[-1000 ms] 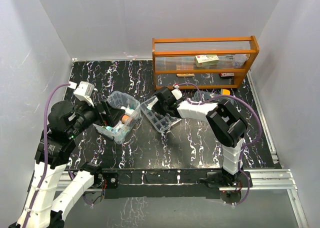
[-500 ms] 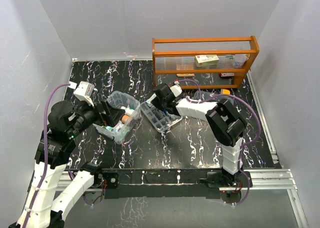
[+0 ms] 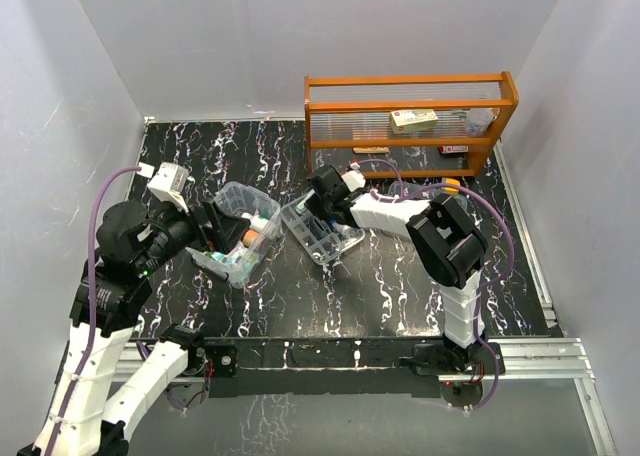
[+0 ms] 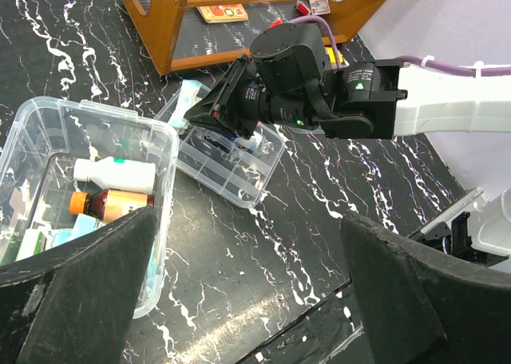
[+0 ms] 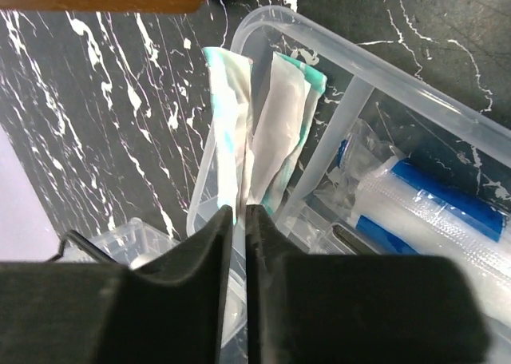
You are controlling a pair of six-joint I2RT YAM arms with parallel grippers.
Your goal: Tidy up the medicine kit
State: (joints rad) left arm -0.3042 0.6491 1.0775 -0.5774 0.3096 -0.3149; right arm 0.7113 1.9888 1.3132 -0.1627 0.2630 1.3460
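The clear medicine kit box [image 3: 232, 198] stands at middle left, with a white bottle [image 4: 114, 172] and a brown bottle [image 4: 108, 203] in it. Its divided insert tray [image 3: 322, 238] lies on the table to the right of it. My right gripper [image 5: 238, 208] is shut on the edge of a white and teal packet [image 5: 225, 128], held upright at the tray's far end compartment [image 5: 263, 29]. A second packet [image 5: 281, 116] stands beside it. Blue-labelled wrapped items [image 5: 427, 200] lie in the neighbouring compartment. My left gripper [image 4: 249, 216] is wide open and empty, above the table beside the box.
An orange wooden rack [image 3: 410, 121] with a ribbed clear panel stands at the back right, with a small box [image 3: 414, 119] on its shelf and a red item [image 3: 453, 149] under it. A yellow object [image 3: 452, 184] lies in front of the rack.
My right gripper has shifted slightly back over the tray's far end, still holding the packet. The left arm has not moved.
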